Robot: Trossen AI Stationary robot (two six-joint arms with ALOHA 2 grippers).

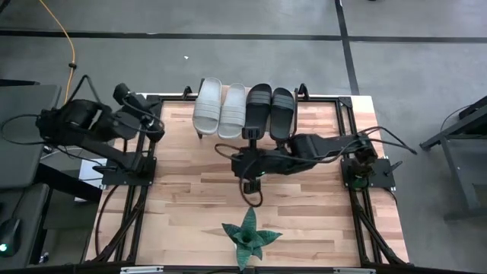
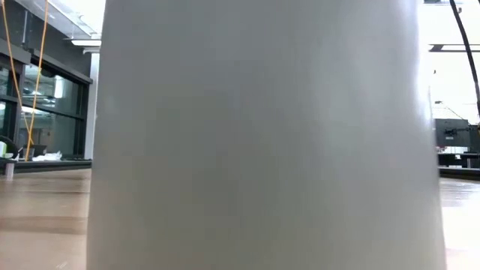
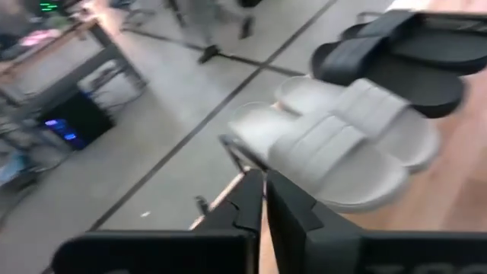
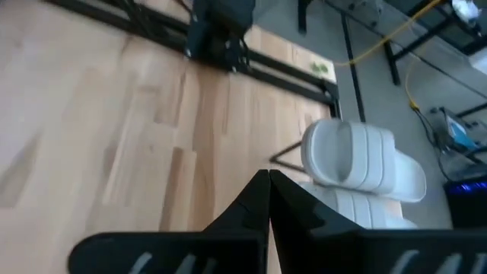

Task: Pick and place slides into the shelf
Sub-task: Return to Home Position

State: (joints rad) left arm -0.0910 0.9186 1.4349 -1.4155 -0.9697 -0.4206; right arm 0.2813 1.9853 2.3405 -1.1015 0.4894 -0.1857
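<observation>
As seen from beside the table [image 1: 190,190], the stock runs thus.

Item: slides, four, in one row on the shelf [image 4: 286,154] at the table's far edge, packed side by side. Two pale grey slides [image 1: 208,106] take the end nearer the left arm. Two black slides [image 1: 259,108] take the end nearer the right arm. All four lie flat, ribbed straps uppermost. Of the shelf little shows beneath them, only a thin dark leg under the grey pair.

Item: left gripper [image 3: 263,179], at the table's left side close to its own base, the arm folded back. It faces the grey pair from the side and stands apart from it. Claw narrow, the two fingers pressed together, nothing between them.

Item: right gripper [image 4: 268,179], on an arm stretched high above the table from the right edge to the table's middle, just in front of the black slides. It points across bare wood toward the left arm's base. Claw narrow, tips meeting, nothing held.

Item: green spiky plant [image 1: 249,237], at the near edge, mid-table, well apart from the shelf.

Item: pale blank surface [image 2: 262,135], hard against the low camera and filling most of its view. I cannot tell what it is.
</observation>
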